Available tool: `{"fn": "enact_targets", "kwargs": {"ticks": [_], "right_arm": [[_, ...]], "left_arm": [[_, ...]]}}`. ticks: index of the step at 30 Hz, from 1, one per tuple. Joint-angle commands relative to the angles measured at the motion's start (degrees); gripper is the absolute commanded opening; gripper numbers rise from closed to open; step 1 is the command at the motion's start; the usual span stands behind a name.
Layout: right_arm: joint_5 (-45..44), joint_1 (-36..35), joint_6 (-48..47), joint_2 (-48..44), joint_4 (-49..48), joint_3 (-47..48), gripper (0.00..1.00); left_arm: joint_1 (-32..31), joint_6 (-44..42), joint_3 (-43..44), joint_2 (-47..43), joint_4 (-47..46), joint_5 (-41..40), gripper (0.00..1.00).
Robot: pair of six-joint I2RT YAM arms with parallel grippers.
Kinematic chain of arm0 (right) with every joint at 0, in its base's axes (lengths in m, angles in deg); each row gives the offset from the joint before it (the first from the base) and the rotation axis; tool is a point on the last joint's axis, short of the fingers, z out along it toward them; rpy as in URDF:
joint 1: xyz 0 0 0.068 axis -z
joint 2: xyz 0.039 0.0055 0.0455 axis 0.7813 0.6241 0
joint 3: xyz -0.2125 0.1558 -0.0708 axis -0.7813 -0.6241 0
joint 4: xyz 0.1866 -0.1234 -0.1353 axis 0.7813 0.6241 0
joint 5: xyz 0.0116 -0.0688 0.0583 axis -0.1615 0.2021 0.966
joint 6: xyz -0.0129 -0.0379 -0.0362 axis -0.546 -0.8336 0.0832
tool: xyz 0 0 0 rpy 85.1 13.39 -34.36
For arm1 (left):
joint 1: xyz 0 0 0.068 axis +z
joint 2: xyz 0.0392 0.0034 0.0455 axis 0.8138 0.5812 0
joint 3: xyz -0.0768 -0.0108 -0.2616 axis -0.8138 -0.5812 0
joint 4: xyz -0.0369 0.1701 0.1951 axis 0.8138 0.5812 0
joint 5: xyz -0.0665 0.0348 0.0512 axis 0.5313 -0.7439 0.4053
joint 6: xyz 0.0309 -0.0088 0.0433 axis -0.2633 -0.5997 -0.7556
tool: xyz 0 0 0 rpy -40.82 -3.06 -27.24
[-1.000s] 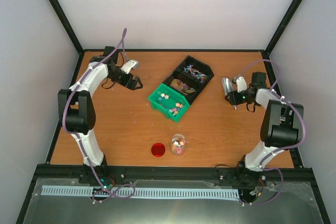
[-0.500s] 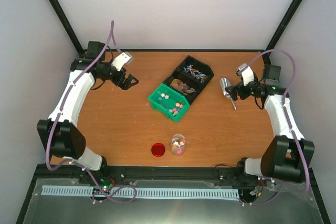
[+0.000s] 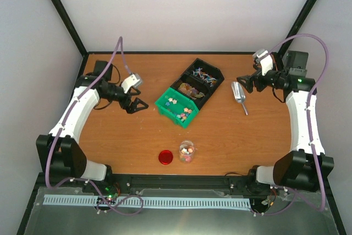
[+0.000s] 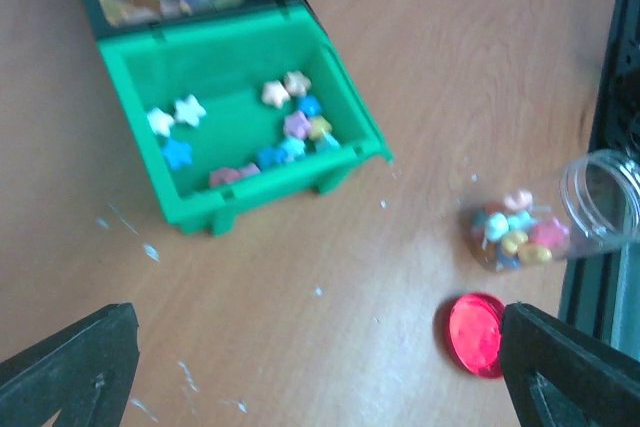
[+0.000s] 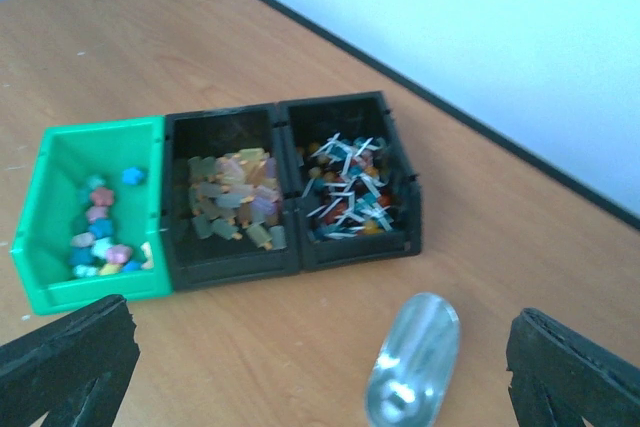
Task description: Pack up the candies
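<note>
The candies are small pastel stars in a green bin (image 3: 177, 106), also in the left wrist view (image 4: 290, 127) and the right wrist view (image 5: 98, 237). More candies (image 3: 187, 150) fill the bottom of a clear jar (image 4: 560, 217) standing open near the front. Its red lid (image 3: 165, 157) lies beside it, and shows in the left wrist view (image 4: 475, 333). A metal scoop (image 3: 238, 94) lies on the table, seen too in the right wrist view (image 5: 415, 372). My left gripper (image 3: 140, 105) is open and empty, left of the green bin. My right gripper (image 3: 242, 81) is open and empty, just behind the scoop.
Two black bins (image 3: 199, 82) adjoin the green bin: one holds brownish wrapped sweets (image 5: 232, 197), the other small lollipops with white sticks. Black frame posts and white walls bound the wooden table (image 3: 126, 136).
My right gripper has let go of the scoop, which now lies on the table, and has drawn back to the right. My left gripper has moved toward the front, still open.
</note>
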Motion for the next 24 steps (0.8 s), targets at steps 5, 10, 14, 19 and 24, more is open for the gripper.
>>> {"fn": "enact_targets", "kwargs": {"ticks": [5, 10, 14, 19, 24], "right_arm": [[2.3, -9.4, -7.1, 1.1, 10.4, -0.9, 1.0], [3.7, -14.0, -8.7, -0.6, 8.9, -5.4, 1.0], [3.2, -16.8, -6.9, -4.4, 4.2, -10.0, 1.0], [-4.0, -18.0, -8.3, -10.1, 0.2, -16.6, 1.0], [-10.9, -18.0, -7.1, -13.7, 0.3, -15.2, 1.0]], "left_arm": [[-5.0, -5.9, -7.7, -2.1, -1.2, -7.6, 1.0], [-11.3, -6.7, -14.5, -4.0, -3.1, -11.6, 0.98], [-16.4, -7.5, -17.7, -5.0, -6.9, -12.9, 0.94], [-20.1, -11.6, -21.8, -4.4, -10.2, -12.4, 0.86], [-22.1, -11.1, -25.0, -3.1, -15.6, -13.4, 0.76]]}}
